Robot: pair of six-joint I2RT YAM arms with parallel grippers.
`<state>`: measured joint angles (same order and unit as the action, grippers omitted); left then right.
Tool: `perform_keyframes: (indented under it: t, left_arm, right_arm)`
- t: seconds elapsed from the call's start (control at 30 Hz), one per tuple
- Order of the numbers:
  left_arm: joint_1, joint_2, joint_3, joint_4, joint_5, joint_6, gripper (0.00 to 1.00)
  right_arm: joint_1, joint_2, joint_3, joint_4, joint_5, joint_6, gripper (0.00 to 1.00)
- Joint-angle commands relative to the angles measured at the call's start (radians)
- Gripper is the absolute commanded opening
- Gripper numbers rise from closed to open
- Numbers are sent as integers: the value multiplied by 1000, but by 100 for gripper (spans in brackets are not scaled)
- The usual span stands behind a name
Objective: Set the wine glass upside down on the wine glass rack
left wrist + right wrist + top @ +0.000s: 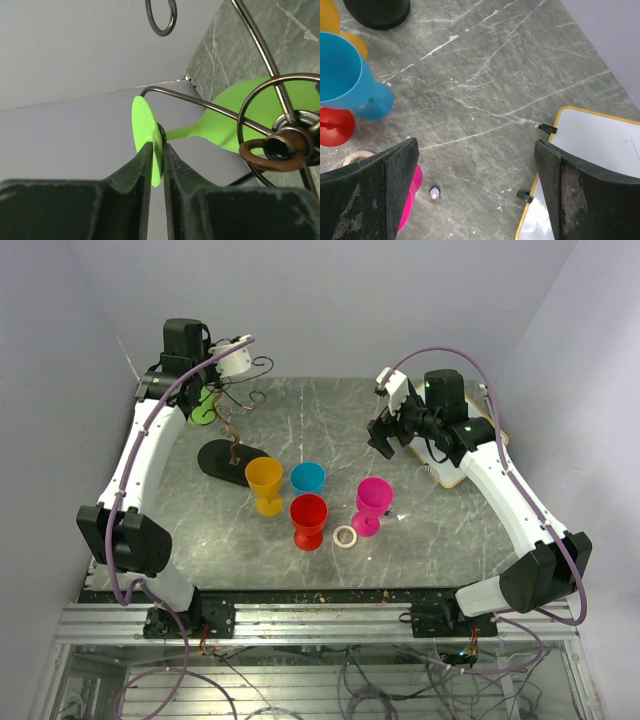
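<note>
A green wine glass [235, 120] hangs bowl-down from a curled wire arm of the wine glass rack [270, 95]; the arm crosses its stem right under the flat foot [145, 125]. My left gripper [157, 150] stands with its jaws nearly closed, one on each side of that foot, both fingers against it. In the top view the green glass [203, 405] is at the rack's back left, above the black oval base [232, 459]. My right gripper [477, 165] hangs wide open and holds nothing, above bare table at the right, also seen in the top view [383, 437].
Yellow [265, 483], blue [308, 477], red [309, 518] and pink [373, 503] glasses stand upright mid-table, with a tape ring [345, 536] beside the pink one. A yellow-edged whiteboard [600, 140] lies at the right. The back wall is close behind the rack.
</note>
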<state>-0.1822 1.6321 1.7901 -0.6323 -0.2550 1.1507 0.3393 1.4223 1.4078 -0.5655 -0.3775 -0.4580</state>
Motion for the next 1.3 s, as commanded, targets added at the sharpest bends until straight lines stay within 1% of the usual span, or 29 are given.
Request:
perform_keyframes:
  t: [0.0, 0.2, 0.37, 0.5, 0.6, 0.67, 0.7, 0.77, 0.8, 0.83, 0.87, 0.97, 1.07, 1.27]
  left_arm:
    - [-10, -45, 1, -36, 48, -31, 26]
    - [-11, -55, 2, -61, 54, -52, 30]
    - [-11, -86, -15, -62, 72, -81, 37]
    - [-11, -122, -18, -62, 104, -127, 45]
    - [-11, -159, -26, -64, 140, -177, 56]
    - [-11, -188, -39, -59, 167, -212, 62]
    - [-11, -210, -47, -51, 178, -237, 67]
    - [-11, -245, -70, -23, 197, -302, 81]
    - [-11, -262, -84, -7, 208, -349, 91]
    - [-11, -279, -100, 8, 220, -380, 97]
    - [-11, -296, -115, 23, 234, -406, 99]
    - [-11, -323, -144, 49, 262, -475, 100]
    - [-11, -328, -135, 41, 280, -524, 100]
    - [-11, -333, -135, 34, 285, -545, 100]
  right_arm:
    - [-4, 6, -10, 23, 0, -4, 100]
    - [-5, 10, -3, 18, -3, 1, 100]
    - [-5, 15, -3, 19, -5, 11, 100]
    - [-5, 15, -4, 9, -12, 16, 100]
    - [-4, 15, 7, -25, -17, 11, 100]
    - [-3, 19, 22, -92, -29, -16, 99]
    - [-3, 22, 33, -127, -33, -30, 98]
    - [4, 34, 59, -209, -32, -59, 95]
    - [8, 41, 71, -252, -25, -73, 93]
    - [13, 48, 82, -287, -10, -85, 91]
    - [19, 52, 91, -323, 3, -94, 90]
    - [43, 63, 101, -394, 43, -111, 86]
    - [72, 79, 102, -437, 84, -112, 83]
    - [109, 127, 87, -487, 103, -107, 73]
